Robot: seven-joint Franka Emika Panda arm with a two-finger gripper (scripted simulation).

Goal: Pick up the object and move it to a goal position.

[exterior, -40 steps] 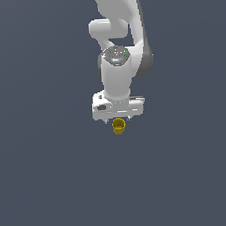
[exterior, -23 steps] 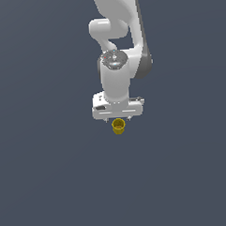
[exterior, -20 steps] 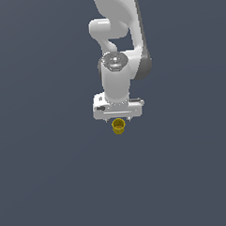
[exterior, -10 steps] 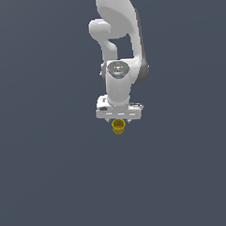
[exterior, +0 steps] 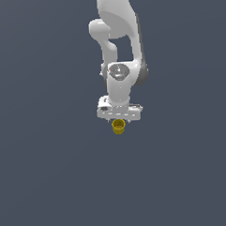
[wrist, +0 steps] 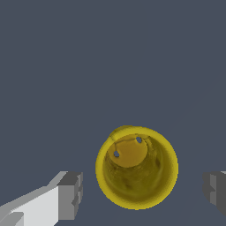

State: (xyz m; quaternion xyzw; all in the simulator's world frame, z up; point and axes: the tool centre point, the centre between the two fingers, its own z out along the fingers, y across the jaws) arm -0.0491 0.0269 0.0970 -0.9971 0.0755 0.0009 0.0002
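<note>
The yellow cup [wrist: 137, 172] stands hollow side up, nothing inside it, between the gripper [wrist: 143, 194] jaws. The jaws are spread wide, a gap on each side, touching nothing.

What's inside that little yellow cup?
In the wrist view the yellow cup looks empty: only its yellow inner wall and floor, with two small dark dots on the floor. Whatever lies under the cup is hidden by it.
</note>
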